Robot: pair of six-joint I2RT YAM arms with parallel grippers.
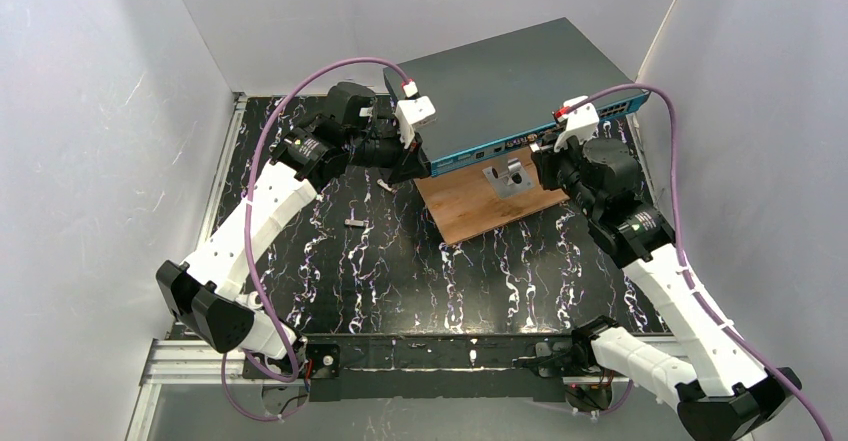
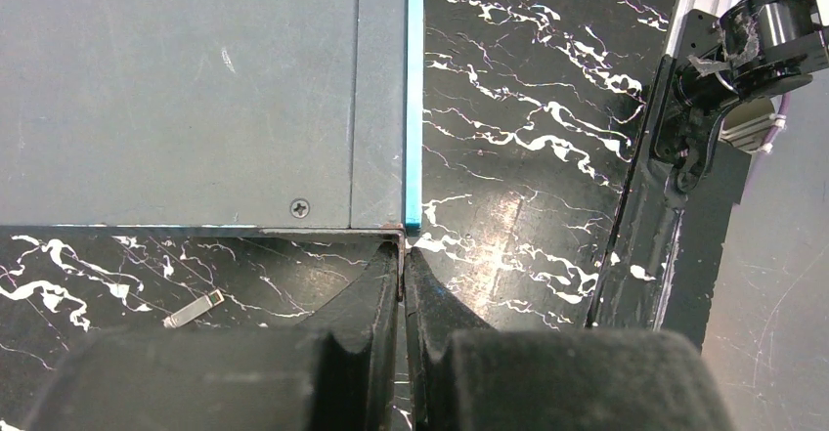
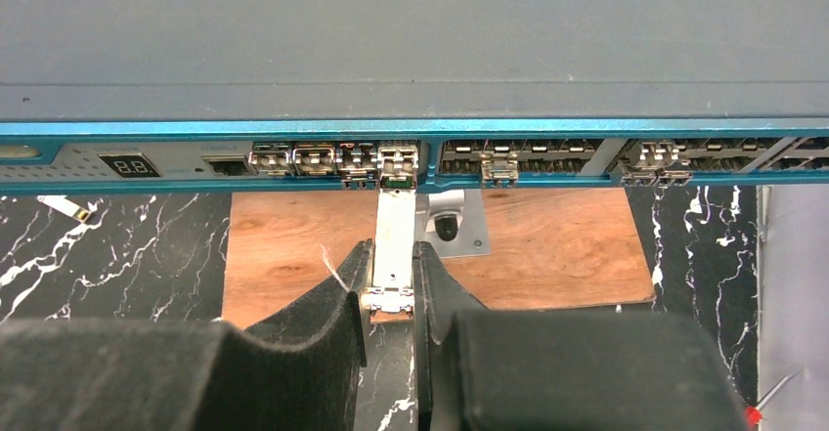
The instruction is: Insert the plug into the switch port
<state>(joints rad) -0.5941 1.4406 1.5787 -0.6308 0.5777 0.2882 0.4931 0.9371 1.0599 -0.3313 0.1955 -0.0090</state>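
The black marbled table [image 1: 400,261] carries all items. The switch [image 1: 500,81], a wide flat dark grey box, lies at the far side and runs at an angle in the top view, with its teal front strip facing the arms. A brown wooden board [image 3: 293,245] lies flat on the table just in front of that strip, its far edge running under the strip. A small grey metal bracket [image 3: 450,221] stands on the board close to the switch.

The left gripper [image 2: 403,255] sits at the left front corner of the switch. Its fingers are pressed together with nothing between them. The tips are at the corner where the teal strip ends; actual contact cannot be confirmed.

The right gripper [image 3: 391,265] faces the front strip from above the board. Its fingers are clamped on the plug [image 3: 395,240], a narrow silver module held lengthwise and pointing straight at the switch. The far end of the plug meets a port [image 3: 398,162] in the strip, just right of three neighbouring sockets with metal latches. How deep it sits cannot be determined.

A small metal strip [image 2: 193,310] lies loose on the table, near the left gripper and apart from the switch.
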